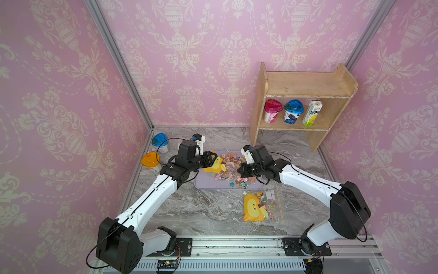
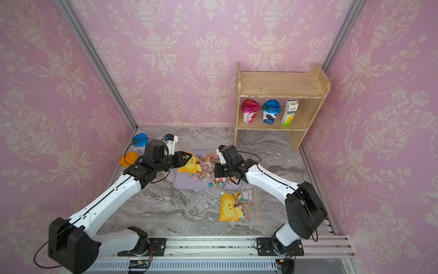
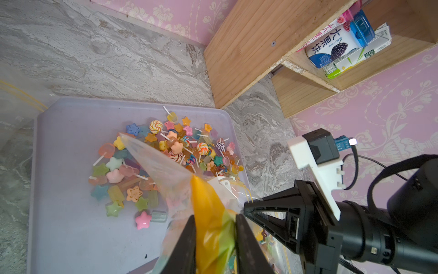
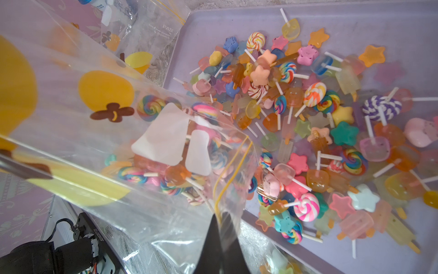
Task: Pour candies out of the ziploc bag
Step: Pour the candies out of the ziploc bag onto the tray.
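Observation:
A clear ziploc bag (image 1: 219, 166) with a yellow duck print hangs tilted over a lavender tray (image 1: 206, 182), held by both grippers. My left gripper (image 3: 215, 217) is shut on the bag's yellow end (image 3: 208, 204). My right gripper (image 4: 220, 217) is shut on the thin plastic by the yellow zip line at the open mouth. Many candies (image 4: 308, 118) lie heaped on the tray: stars, swirled lollipops, popsicle shapes. Several candies (image 4: 170, 175) still sit inside the bag near its mouth. In a top view the left gripper (image 1: 212, 158) and right gripper (image 1: 239, 172) face each other across the tray.
A second duck-print bag of sweets (image 1: 260, 207) lies flat on the marble table in front of the tray. A wooden shelf (image 1: 305, 83) with two cups and a carton stands at the back right. A blue-lidded cup (image 1: 160, 141) and an orange-lidded cup (image 1: 151, 161) stand by the left wall.

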Controlling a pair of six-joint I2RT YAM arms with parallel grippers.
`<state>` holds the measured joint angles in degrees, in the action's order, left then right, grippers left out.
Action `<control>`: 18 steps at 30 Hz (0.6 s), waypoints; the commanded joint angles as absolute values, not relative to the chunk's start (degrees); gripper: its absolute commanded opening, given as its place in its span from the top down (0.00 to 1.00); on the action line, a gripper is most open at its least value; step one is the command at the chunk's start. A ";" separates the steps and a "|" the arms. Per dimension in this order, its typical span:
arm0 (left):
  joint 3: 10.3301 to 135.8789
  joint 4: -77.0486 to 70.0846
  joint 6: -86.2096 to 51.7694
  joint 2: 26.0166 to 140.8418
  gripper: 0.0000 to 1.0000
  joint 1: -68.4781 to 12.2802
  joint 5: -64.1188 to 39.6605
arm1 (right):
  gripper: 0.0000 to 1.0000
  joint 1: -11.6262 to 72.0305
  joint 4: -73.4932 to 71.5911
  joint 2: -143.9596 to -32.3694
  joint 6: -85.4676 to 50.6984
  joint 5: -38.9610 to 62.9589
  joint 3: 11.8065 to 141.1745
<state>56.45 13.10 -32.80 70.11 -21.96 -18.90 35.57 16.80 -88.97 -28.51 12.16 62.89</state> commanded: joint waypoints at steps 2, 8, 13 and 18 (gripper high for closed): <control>58.24 7.72 -31.80 67.15 1.00 -20.74 -15.46 | 0.99 35.42 22.85 -89.94 -28.42 9.43 63.01; 63.44 10.19 -29.95 68.96 1.00 -20.74 -16.28 | 0.99 35.63 23.03 -89.80 -28.44 9.41 64.26; 57.81 6.70 -32.30 68.23 1.00 -20.74 -16.08 | 0.99 35.79 22.24 -90.69 -28.92 9.48 63.33; 59.30 7.83 -31.24 67.42 1.00 -20.74 -15.05 | 0.99 35.86 23.20 -91.21 -28.17 9.50 64.83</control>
<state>57.25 12.53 -31.99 70.11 -21.91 -18.70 35.92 17.19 -90.00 -28.51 12.10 64.45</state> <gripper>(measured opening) 0.263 0.055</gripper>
